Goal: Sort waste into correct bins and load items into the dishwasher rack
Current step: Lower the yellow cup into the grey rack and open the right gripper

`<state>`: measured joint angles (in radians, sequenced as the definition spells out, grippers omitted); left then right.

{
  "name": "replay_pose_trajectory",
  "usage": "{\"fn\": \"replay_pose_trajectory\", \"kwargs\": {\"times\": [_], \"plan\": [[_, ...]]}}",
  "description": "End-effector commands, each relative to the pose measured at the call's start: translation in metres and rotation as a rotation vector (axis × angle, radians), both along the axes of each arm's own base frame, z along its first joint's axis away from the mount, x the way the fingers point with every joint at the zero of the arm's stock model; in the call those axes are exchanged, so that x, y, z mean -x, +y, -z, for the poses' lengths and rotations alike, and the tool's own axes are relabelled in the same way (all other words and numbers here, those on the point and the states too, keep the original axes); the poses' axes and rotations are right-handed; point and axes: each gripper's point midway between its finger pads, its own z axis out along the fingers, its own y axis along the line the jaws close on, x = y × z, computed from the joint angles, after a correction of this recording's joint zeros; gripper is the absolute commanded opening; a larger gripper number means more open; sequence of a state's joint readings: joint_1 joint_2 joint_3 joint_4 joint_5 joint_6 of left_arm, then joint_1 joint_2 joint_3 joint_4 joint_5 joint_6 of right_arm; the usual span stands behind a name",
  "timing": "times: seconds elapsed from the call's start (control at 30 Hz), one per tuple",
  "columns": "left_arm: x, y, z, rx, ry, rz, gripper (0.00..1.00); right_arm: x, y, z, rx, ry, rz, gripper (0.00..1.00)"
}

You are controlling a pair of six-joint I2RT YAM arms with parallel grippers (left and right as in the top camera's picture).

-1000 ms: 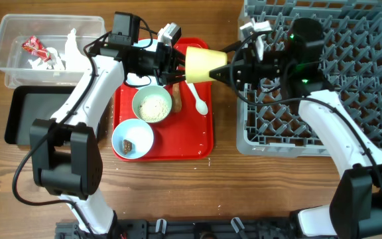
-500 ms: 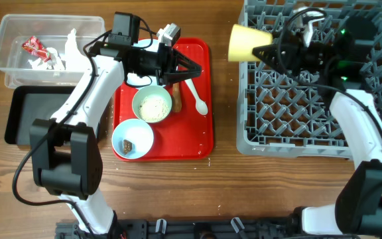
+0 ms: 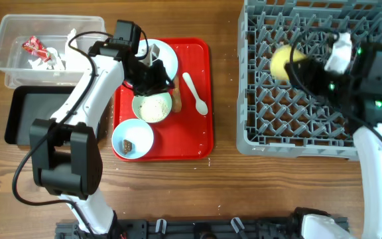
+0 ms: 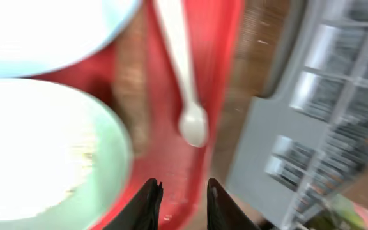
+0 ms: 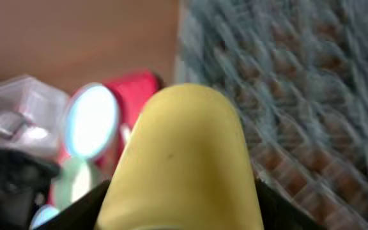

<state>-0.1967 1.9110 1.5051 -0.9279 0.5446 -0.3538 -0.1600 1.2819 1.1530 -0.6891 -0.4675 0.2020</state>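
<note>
Tray (image 3: 201,133) holds two bowls (image 3: 152,106), right jaws one cup (image 3: 282,63)

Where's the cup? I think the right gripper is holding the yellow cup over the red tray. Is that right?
Not quite. The right gripper does hold the cup, but over the grey rack, not over the red tray. The overhead view shows it.

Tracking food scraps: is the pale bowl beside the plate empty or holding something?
Not empty. Overhead, the bowl holds a layer of whitish grains covering its bottom.
</note>
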Motion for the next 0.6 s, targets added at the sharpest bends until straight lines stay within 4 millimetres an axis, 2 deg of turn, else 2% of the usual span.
{"fn": "replay_pose_trajectory", "kwargs": {"times": [0.0,0.07,0.13,0.23,0.33,0.5,0.57], "plan": [[-0.007,0.024,0.004,-0.160,-0.052,-0.030,0.25,0.024,-0.022,0.019,0.113,0.128,0.088,0.45],[-0.008,0.029,0.006,-0.189,-0.055,-0.037,0.25,0.043,-0.020,0.033,0.109,0.227,0.086,0.45],[-0.009,0.031,0.007,-0.207,-0.057,-0.041,0.25,0.068,-0.027,0.048,0.150,0.350,0.118,0.45],[-0.009,0.032,0.007,-0.212,-0.059,-0.042,0.25,0.084,-0.036,0.058,0.205,0.434,0.141,0.46],[-0.009,0.032,0.007,-0.214,-0.063,-0.032,0.25,0.090,-0.031,0.065,0.202,0.478,0.124,0.46],[-0.008,0.033,0.008,-0.217,-0.069,-0.016,0.25,0.094,-0.006,0.086,0.218,0.573,0.026,0.46],[-0.008,0.033,0.008,-0.218,-0.066,-0.015,0.25,0.093,-0.002,0.098,0.239,0.623,0.027,0.46]]}}
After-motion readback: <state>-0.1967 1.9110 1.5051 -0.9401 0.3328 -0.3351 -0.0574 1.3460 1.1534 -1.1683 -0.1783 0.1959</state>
